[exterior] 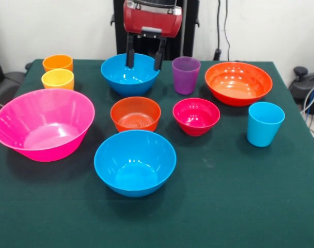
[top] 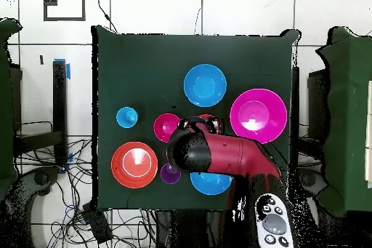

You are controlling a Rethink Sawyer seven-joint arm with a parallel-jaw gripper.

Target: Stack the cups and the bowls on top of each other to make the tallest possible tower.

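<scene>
My gripper (exterior: 144, 59) hangs open and empty, its two black fingers high above the small orange bowl. A second blue bowl (exterior: 135, 163) stands near the front. The large pink bowl (exterior: 43, 124) is at the left. The small orange bowl (exterior: 136, 114) and the small magenta-red bowl (exterior: 196, 116) stand in the middle. The wide orange-red bowl (exterior: 238, 83) is at the far right. The purple cup (exterior: 186, 75) stands beside the far blue bowl. The light blue cup (exterior: 265, 124) is at the right. The orange cup (exterior: 58, 62) and the yellow cup (exterior: 58, 79) stand at the far left. Nothing is stacked.
The table wears a dark green cloth (exterior: 224, 196). In the overhead view my arm (top: 218, 154) covers part of the blue bowl (top: 211, 185) by the base and hides the two short cups. Cables lie on the floor around the table.
</scene>
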